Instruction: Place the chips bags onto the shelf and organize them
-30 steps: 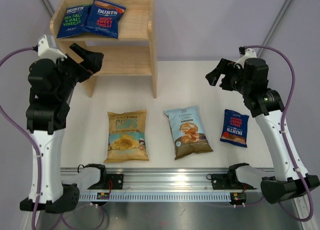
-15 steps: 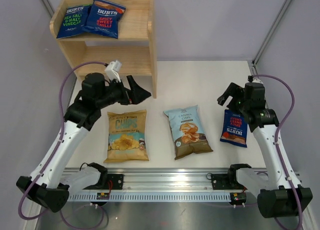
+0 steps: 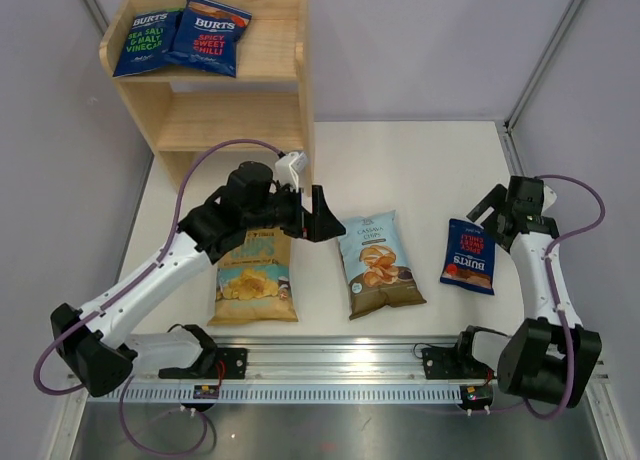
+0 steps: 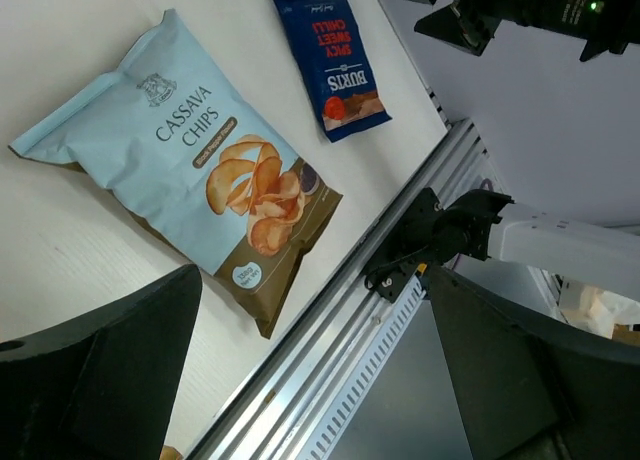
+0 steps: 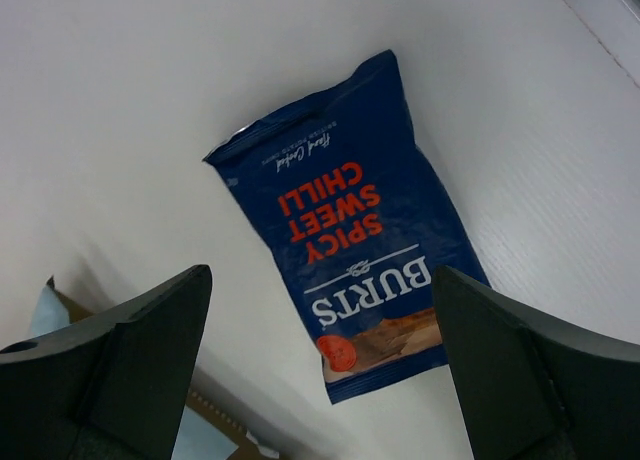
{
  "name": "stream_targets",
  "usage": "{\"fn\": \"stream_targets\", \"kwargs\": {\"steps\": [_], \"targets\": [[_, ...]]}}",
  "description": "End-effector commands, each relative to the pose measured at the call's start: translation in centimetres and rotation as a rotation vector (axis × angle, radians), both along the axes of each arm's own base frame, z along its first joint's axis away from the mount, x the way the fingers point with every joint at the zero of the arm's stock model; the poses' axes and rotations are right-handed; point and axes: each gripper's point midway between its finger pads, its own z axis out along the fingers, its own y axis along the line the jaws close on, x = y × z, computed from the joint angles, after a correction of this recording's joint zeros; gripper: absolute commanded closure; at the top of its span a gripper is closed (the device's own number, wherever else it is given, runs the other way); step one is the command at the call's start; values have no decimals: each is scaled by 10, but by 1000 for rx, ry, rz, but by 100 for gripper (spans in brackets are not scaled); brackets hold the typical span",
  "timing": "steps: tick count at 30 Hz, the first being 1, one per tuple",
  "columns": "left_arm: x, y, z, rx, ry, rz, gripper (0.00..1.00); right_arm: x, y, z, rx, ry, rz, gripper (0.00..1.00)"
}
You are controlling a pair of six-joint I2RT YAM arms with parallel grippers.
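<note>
Both arms have lowered: left gripper point(image 3: 325, 215) near the Cassava Chips bag point(image 3: 377, 263), right gripper point(image 3: 488, 206) near the BURTS bag point(image 3: 470, 256). All jaws stand wide and empty. Probably each must descend, then close.

The flat white tabletop point(image 3: 400, 170) fills the middle, matte and evenly lit. Along its near edge runs a long silver aluminium rail point(image 3: 340, 358), with a slotted metal strip point(image 3: 330, 392) just below it, then a brushed steel sheet point(image 3: 330, 432). Behind stands a pale lilac wall panel point(image 3: 420, 40), a slanted grey metal post point(image 3: 545, 50) at its right corner.
</note>
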Motion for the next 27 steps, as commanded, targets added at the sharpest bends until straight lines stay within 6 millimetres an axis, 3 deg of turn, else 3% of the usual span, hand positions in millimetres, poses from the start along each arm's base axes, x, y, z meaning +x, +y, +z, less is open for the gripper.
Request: {"fn": "stream_targets", "kwargs": {"steps": [1, 2, 8, 13, 21, 27], "targets": [[-1, 14, -8, 76, -19, 34, 1, 21, -23, -1, -32, -44, -46, 1], [-4, 18, -10, 86, -25, 34, 1, 27, -26, -3, -37, -57, -38, 1], [-26, 55, -25, 206, -84, 22, 1, 38, -32, -63, 94, 14, -1, 1], [-53, 77, -38, 271, -115, -52, 1, 50, -21, -87, 207, 19, 125, 5], [-58, 92, -51, 301, -162, -40, 1, 45, -13, -118, 277, 109, 146, 20], [-54, 89, -56, 310, -156, -42, 1, 43, -7, -121, 312, 109, 148, 36]]}}
